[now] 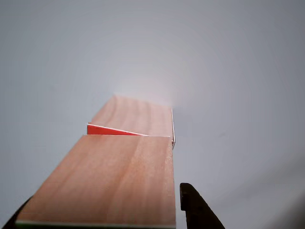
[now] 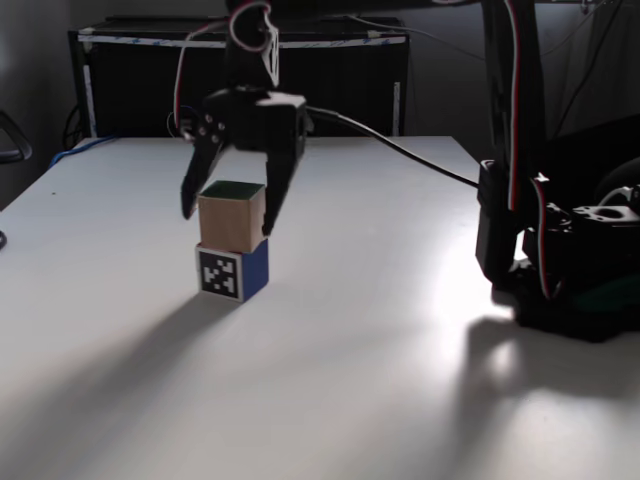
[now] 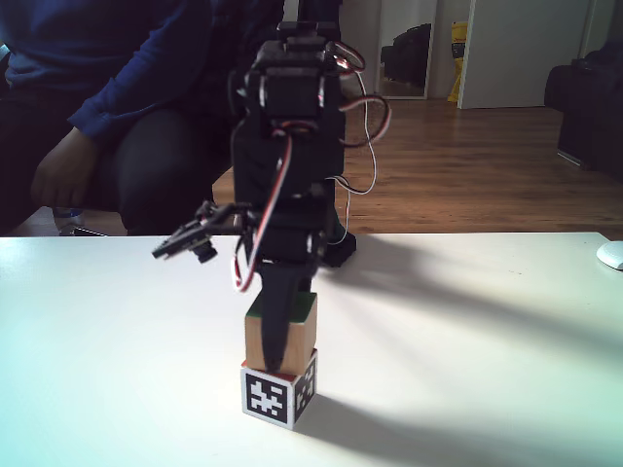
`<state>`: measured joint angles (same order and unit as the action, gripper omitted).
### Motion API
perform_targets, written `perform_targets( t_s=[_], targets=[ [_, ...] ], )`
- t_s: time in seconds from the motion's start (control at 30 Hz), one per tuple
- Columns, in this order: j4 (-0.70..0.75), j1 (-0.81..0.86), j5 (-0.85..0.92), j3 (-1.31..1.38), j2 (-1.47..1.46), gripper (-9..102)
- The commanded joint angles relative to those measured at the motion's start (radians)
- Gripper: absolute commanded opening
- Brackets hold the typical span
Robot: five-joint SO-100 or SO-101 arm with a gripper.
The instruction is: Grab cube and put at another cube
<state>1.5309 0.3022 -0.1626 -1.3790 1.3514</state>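
Resting slightly twisted on the lower block, the green-topped wooden cube (image 2: 231,214) with smooth pale-grain sides sat on the navy-and-red wooden cube (image 2: 233,271), which bore a black-and-white square marker, toward the far left part of the smooth white desk (image 2: 380,360) in that fixed view. The black two-finger gripper (image 2: 228,212) straddled the upper block, fingers spread and released, not pinching its sides.

Black end effector (image 3: 282,336) points straight down over a two-cube stack on the white bench (image 3: 467,389). One finger crosses the front of the green-topped natural-wood cube (image 3: 304,336). Directly below it sits the cube bearing a black-and-white marker face (image 3: 279,391). Behind the end effector, a seated person in a blue sleeve (image 3: 107,97).
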Motion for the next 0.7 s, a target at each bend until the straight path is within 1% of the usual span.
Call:
perform_targets(
  t_s=[0.0, 0.2, 0.37, 0.47, 0.67],
  targets=[
    [0.023, -0.003, -0.023, 0.048, 0.011, 47],
    [0.117, -0.014, -0.046, 0.149, 0.048, 50],
    [0.227, -0.066, -0.049, 0.164, 0.202, 52],
    [0.276, -0.141, -0.043, 0.067, 0.403, 52],
    [0.259, -0.339, 0.008, -0.311, 1.045, 51]
  ],
)
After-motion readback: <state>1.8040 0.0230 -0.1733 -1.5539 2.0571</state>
